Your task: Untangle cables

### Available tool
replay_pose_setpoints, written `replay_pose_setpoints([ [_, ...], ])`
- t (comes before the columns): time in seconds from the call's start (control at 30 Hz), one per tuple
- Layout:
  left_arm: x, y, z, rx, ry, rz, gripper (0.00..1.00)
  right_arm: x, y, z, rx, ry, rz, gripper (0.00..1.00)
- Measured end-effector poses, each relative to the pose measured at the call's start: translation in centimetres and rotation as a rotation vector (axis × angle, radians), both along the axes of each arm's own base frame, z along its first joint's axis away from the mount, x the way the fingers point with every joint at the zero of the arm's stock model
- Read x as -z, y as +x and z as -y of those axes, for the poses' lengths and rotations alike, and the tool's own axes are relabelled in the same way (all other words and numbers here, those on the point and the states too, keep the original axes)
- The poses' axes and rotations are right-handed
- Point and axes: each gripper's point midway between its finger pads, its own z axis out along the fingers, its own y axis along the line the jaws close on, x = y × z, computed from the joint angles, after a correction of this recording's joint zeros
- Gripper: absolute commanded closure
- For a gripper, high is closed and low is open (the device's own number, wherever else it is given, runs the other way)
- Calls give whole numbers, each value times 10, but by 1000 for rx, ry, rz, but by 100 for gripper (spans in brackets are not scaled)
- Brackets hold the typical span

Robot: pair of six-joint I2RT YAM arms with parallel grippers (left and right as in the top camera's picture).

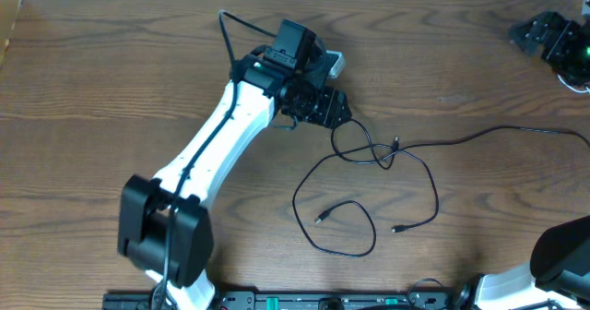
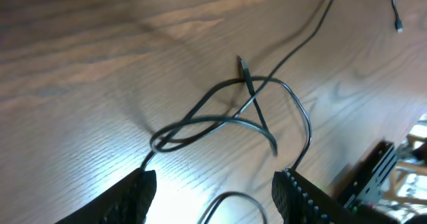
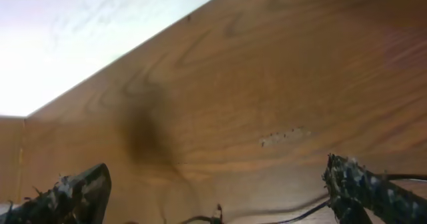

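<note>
Thin black cables (image 1: 380,153) lie tangled at mid-table, crossing in a loose knot. One strand runs off to the right edge, and a big loop (image 1: 309,227) hangs toward the front with two small plug ends (image 1: 320,218) inside it. My left gripper (image 1: 330,107) hovers just behind and left of the knot. In the left wrist view the knot (image 2: 247,111) lies ahead, and the left gripper (image 2: 217,197) is open with a cable bend lying loose between its fingers. My right gripper (image 1: 546,35) is far back right, away from the cables. It (image 3: 220,191) stands open and empty, with a cable end (image 3: 217,215) below.
The wooden table's far edge (image 3: 133,57) meets a white wall. A black rail (image 1: 323,301) with the arm bases runs along the front edge, also seen as the rail (image 2: 373,171) in the left wrist view. The left arm (image 1: 217,144) crosses the table's left half.
</note>
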Motion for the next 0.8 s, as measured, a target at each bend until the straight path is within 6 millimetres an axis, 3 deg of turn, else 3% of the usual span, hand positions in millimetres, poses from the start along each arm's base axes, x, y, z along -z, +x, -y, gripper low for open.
replay_pose_setpoints([
  [0.27, 33, 16, 8, -226, -22, -190, 23, 6, -4, -18, -46, -10, -37, 1],
  [0.47, 41, 13, 12, -338, -23, -298, 22, 12, -8, -22, -47, -26, -70, 1],
  [0.67, 41, 1, 28, -327, -23, -317, 21, 15, -11, -21, -40, -31, -90, 1],
  [0.8, 37, -4, 46, -207, -35, -228, 22, 17, -14, -21, -45, -36, -103, 2],
])
